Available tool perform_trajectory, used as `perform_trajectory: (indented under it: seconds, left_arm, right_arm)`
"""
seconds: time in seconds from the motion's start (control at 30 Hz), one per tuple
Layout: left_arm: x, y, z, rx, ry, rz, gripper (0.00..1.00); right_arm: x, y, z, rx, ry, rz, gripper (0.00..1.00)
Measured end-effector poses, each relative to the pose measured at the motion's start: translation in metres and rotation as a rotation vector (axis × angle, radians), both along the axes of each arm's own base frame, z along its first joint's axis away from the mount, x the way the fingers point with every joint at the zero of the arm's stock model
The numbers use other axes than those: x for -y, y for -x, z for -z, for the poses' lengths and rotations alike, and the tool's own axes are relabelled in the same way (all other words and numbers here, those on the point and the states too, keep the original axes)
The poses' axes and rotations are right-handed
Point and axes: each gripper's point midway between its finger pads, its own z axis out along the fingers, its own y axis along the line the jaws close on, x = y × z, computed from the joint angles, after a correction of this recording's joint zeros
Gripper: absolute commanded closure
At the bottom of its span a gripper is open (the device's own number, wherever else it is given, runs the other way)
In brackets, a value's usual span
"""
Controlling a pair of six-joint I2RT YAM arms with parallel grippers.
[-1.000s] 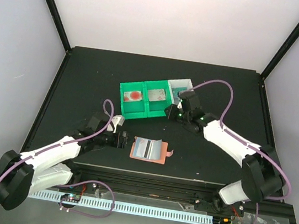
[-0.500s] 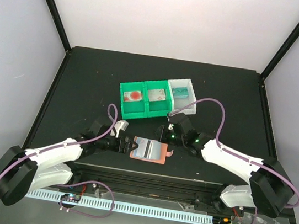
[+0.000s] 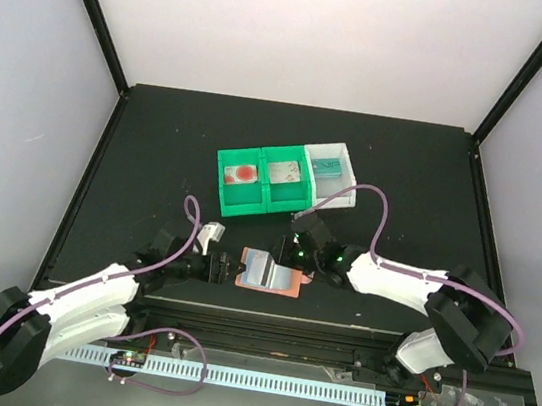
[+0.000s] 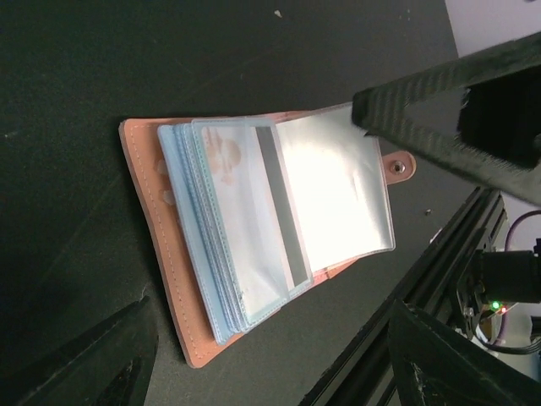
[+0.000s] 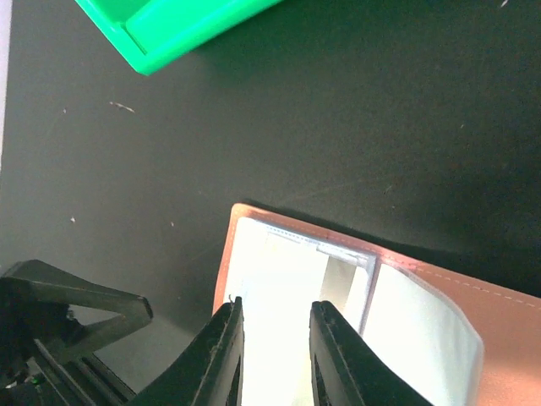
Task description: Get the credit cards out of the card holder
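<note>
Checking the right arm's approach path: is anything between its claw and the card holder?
Nothing visible. The right claw is directly over the pockets of the open card holder; the left claw is at its opposite edge, beside it, not between.

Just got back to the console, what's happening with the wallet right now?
The card holder lies open near the front edge of the table. The left gripper, fingers wide, sits at its left edge, while the right gripper hovers over the pockets with fingers narrowly apart, apparently holding nothing. A striped card shows in a front sleeve; three credit cards lie in the trays behind.
</note>
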Motion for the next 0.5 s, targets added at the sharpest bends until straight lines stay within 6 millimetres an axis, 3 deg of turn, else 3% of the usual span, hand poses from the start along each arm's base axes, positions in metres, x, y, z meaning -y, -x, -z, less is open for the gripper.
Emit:
perform_trajectory:
  seconds: [0.5]
  left_arm:
    - [-0.005,-0.007,-0.024,0.077,0.061,-0.071,0.22]
  right_arm:
    - [-0.007,0.014,0.033,-0.056,0.058,-0.043,0.79]
